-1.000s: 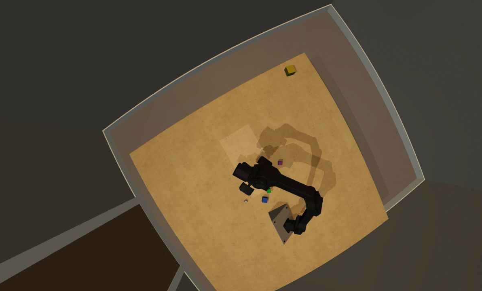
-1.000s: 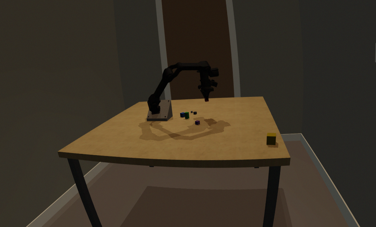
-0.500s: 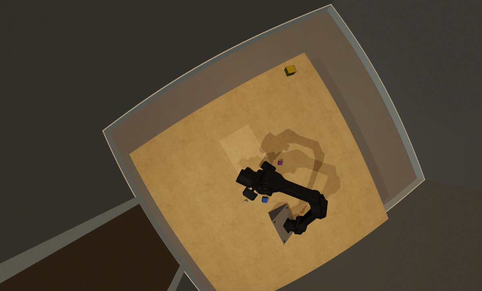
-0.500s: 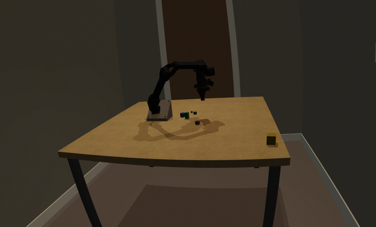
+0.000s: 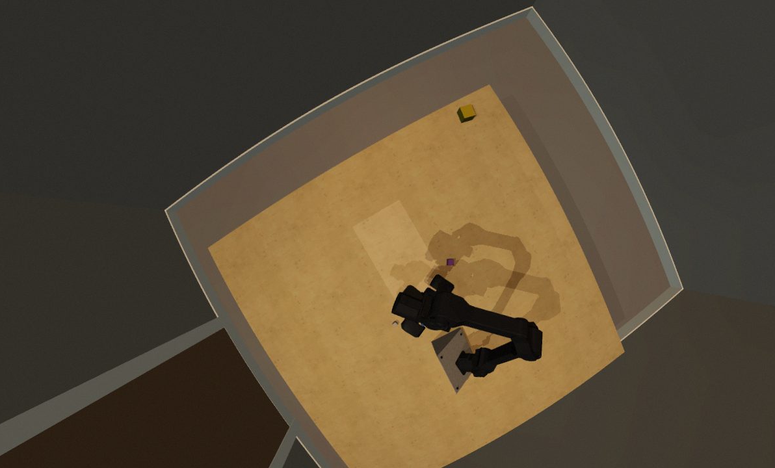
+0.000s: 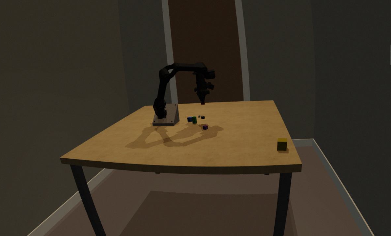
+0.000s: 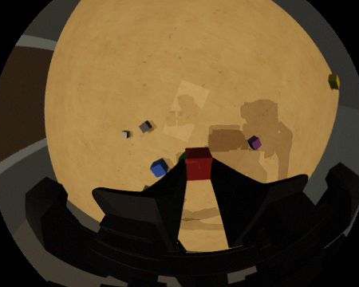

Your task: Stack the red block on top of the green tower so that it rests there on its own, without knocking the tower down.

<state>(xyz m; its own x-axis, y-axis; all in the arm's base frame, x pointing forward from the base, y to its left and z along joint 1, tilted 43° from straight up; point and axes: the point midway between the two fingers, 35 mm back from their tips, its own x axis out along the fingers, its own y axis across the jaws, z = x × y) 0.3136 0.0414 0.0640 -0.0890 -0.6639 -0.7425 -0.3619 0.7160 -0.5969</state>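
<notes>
- Blocks first, from the left side of my wrist view: two tiny gray blocks (image 7: 146,126) sit at middle left, well apart from my claw.
- Next comes the blue block (image 7: 159,168), lower and closer to the middle. It sits just beside the green tower (image 6: 194,119), so it could get bumped.
- I can only see a thin green edge of the tower in the wrist view, peeking out left of the red block (image 7: 199,163). Most of it hides behind my finger.
- My claw (image 7: 199,175) is pinching the red block at the middle of the frame, one finger on each flat side. It hangs high above the table (image 6: 243,137).
- I think the red block is small, light and hard. It should not squash, but smooth sides could slip, so flat sides are the best place to hold.
- The tower looks thin and tall. I think a small push could tip it.
- The purple block (image 7: 254,142) sits right of the middle, apart from the tower.
- The yellow block (image 7: 334,81) is far off at the right edge, out of the way.
</notes>
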